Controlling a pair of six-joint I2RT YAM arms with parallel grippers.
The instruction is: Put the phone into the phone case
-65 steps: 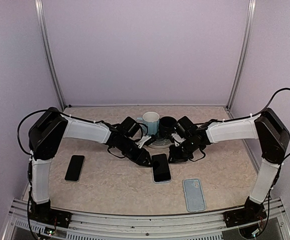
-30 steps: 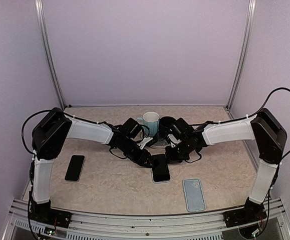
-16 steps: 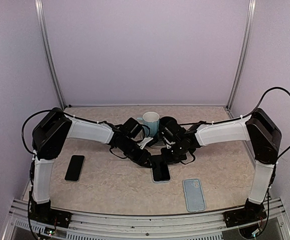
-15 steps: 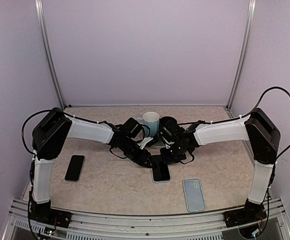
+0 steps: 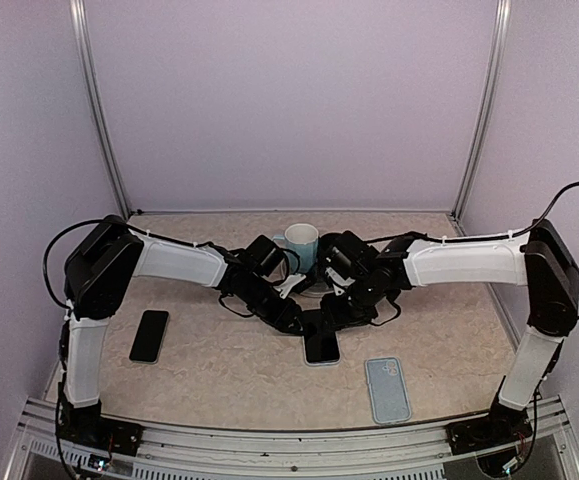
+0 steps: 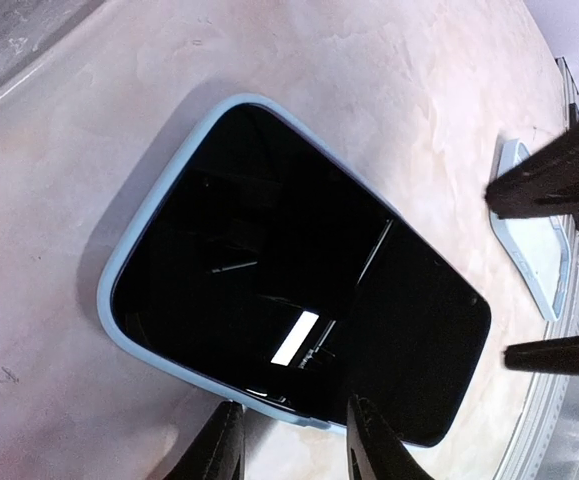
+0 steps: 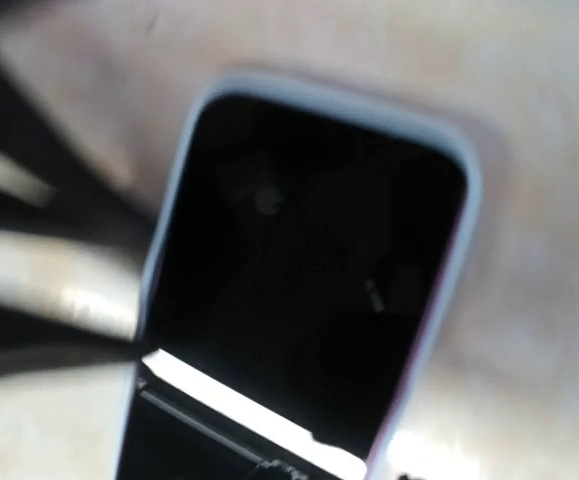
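A black phone (image 5: pixel 320 345) lies screen up in a light blue phone case (image 5: pixel 321 363) at the table's middle. The left wrist view shows the phone (image 6: pixel 269 270) inside the blue rim (image 6: pixel 119 280); no rim shows at its end toward the table's front. My left gripper (image 5: pixel 296 325) sits at the case's long edge, its fingertips (image 6: pixel 231 420) slightly apart on the near side of that rim, gripping nothing. My right gripper (image 5: pixel 331 318) hovers at the phone's far end, fingers spread (image 6: pixel 499 275). The blurred right wrist view shows the phone (image 7: pixel 309 270) and the rim (image 7: pixel 454 250).
A second black phone (image 5: pixel 149 335) lies at the left. An empty light blue case (image 5: pixel 387 390) lies at the front right. A light blue mug (image 5: pixel 301 243) and a black mug (image 5: pixel 334 245) stand on a round coaster just behind the grippers.
My right gripper has opened and shifted left toward the phone's far end. The left gripper and the phone have hardly moved.
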